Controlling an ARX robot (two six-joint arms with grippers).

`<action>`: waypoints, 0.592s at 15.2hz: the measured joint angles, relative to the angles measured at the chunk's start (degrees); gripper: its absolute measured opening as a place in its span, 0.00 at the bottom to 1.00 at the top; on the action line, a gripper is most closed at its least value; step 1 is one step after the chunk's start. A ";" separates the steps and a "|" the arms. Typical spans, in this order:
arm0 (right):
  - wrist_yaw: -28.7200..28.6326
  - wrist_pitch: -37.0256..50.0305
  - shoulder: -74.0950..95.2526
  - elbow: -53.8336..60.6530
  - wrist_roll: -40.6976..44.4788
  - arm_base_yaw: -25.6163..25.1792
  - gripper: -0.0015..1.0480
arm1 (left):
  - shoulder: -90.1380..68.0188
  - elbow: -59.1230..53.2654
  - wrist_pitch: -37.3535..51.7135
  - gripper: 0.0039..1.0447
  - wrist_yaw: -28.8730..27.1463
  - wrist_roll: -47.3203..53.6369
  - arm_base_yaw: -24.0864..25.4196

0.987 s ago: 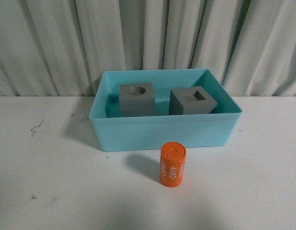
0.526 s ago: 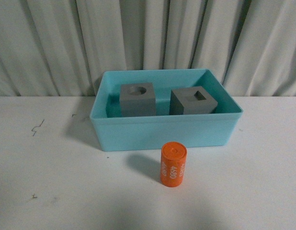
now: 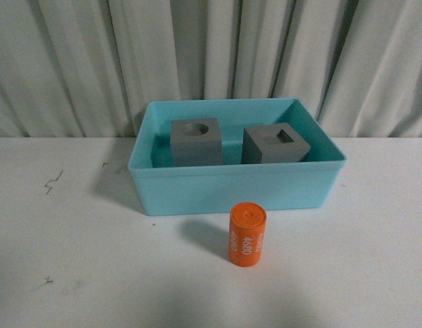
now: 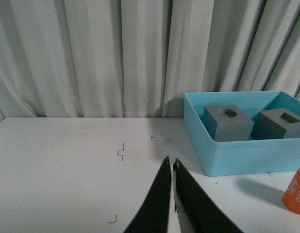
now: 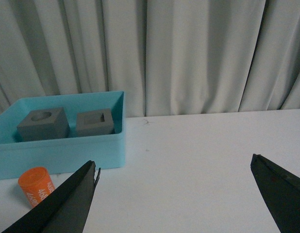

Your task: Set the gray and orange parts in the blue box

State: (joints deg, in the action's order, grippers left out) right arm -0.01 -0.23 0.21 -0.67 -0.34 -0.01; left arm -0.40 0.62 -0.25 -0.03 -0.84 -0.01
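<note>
Since both matte gray cubes [image 3: 196,145] are seated in the turquoise plastic bin [image 3: 197,190] mid-frame, orange printed cylinder [image 3: 246,236]: left outside, lower centre.
Right gripper [image 5: 174,162]: spread wide, judged readied for it.
Left gripper [image 4: 170,162]: partly open, empty.

surface [image 3: 375,273]: white, small dark scuffs [image 3: 52,182] on its left | blue box [image 3: 231,190]: at back centre | orange cylinder [image 3: 246,234]: upright, near box's front wall, apart

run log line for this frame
round-hole gray cube: in blue box | square-hole gray cube: in box | orange 4680 cylinder: upright on table | left end effector: partly open, empty | right end effector: open, empty
</note>
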 joint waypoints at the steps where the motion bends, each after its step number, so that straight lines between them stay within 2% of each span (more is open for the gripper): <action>1: 0.00 0.00 0.00 0.00 0.00 0.00 0.94 | 0.00 0.00 0.00 0.20 0.00 0.02 0.00; 5: 0.00 0.00 0.00 0.00 0.00 0.00 0.94 | 0.00 0.00 0.02 0.61 0.00 0.02 0.00; 6: -0.22 -10.40 4.39 -3.67 -1.53 -0.61 0.94 | 0.00 0.00 -0.02 0.75 0.00 0.02 0.00; 7: -3.69 -9.27 21.73 -9.75 -2.62 -5.88 0.94 | 0.00 0.00 0.09 0.88 0.04 0.02 0.00; 8: -5.95 -2.14 32.37 -14.49 -2.47 -8.98 0.94 | 0.00 -0.02 0.02 0.96 0.00 0.07 0.00; 9: -10.58 7.58 45.68 -22.60 -0.59 -7.76 0.94 | 0.00 0.00 0.00 0.93 0.00 0.04 0.00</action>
State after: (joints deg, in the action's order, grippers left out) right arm -10.59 7.35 45.89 -23.27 -0.93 -7.77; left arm -0.40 0.62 -0.25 -0.03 -0.80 -0.01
